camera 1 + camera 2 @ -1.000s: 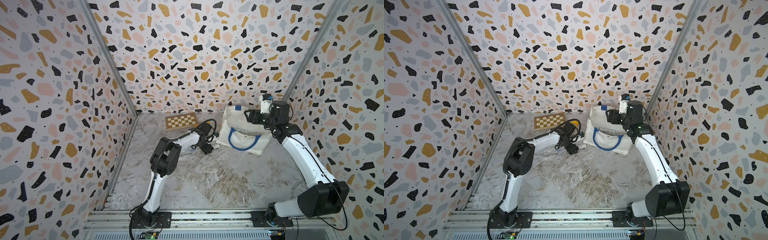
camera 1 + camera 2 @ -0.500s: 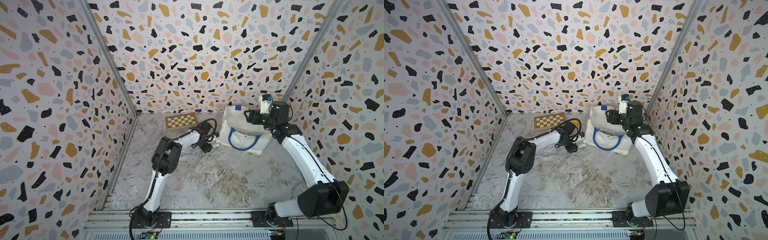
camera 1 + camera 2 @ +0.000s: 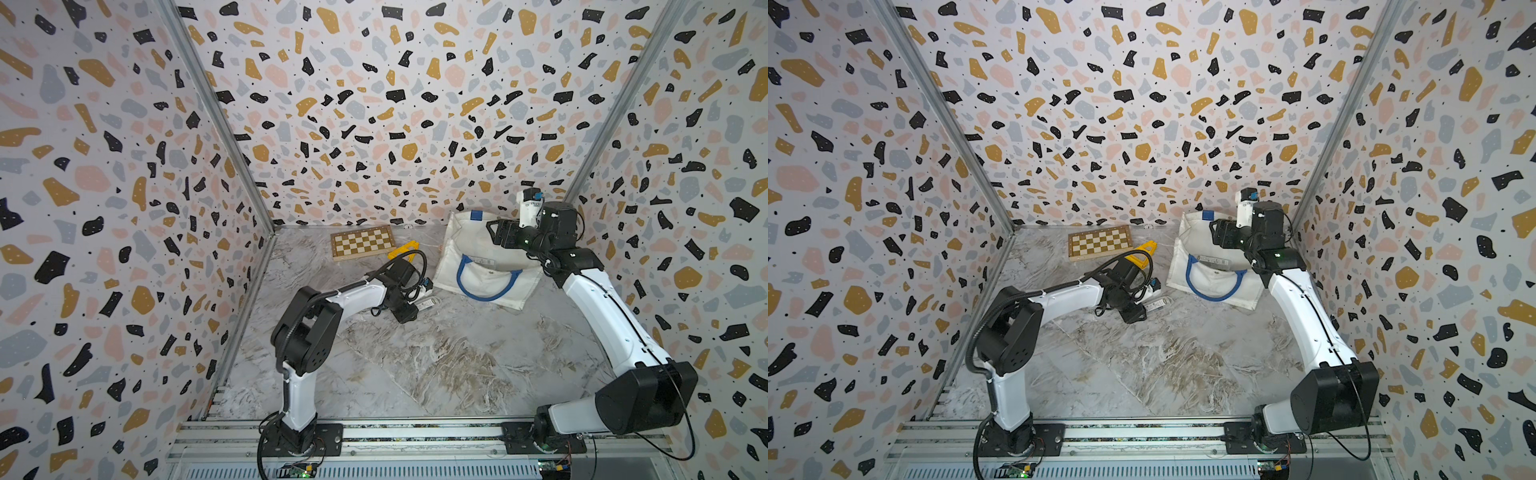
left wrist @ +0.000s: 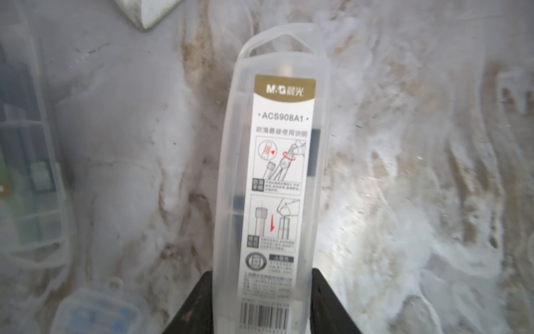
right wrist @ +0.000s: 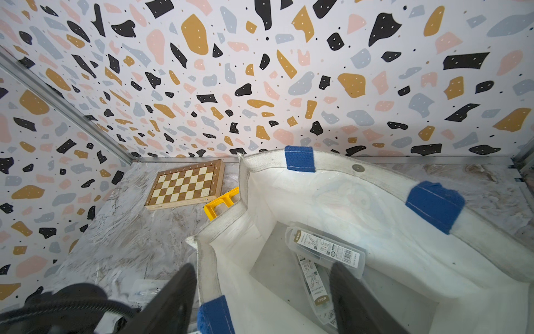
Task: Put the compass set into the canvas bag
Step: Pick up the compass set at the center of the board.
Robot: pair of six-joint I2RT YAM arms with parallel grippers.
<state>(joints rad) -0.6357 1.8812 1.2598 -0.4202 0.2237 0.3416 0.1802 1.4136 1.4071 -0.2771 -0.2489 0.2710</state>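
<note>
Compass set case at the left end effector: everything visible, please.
The compass set case is a slim, frosted translucent plastic box with a rounded end carrying a hang slot. A white label with a gold M&G band, code ACS908A1, usage diagrams and a barcode covers its top; dark contents show through. In a top view it appears to lie flat on the marbled tabletop. The left end effector clamps its barcode end by both long sides.

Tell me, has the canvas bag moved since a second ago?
No. The canvas bag lies just as near the chessboard, at the same angle.
</note>
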